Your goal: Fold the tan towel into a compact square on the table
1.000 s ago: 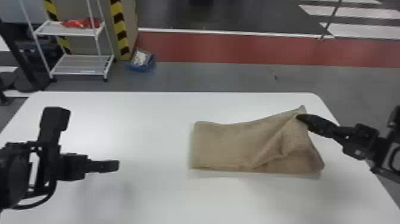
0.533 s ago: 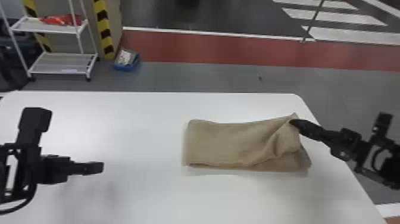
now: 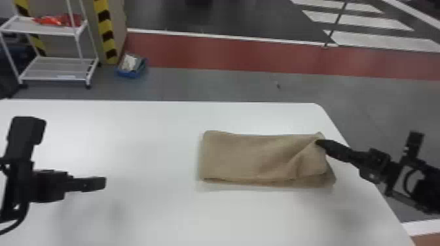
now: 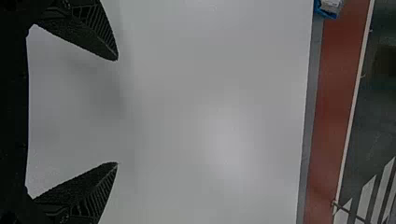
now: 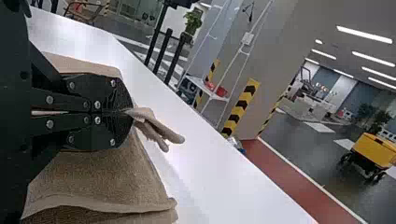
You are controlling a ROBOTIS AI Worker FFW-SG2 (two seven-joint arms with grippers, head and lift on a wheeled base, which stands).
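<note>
One towel lengthwise left to right, right gripper jaws pinching apparent corner, left gripper jaws spread

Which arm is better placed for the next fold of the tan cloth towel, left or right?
Probably the right: its black gripper pinches the towel at its far right corner. The left gripper hangs open to the towel's left.
</note>
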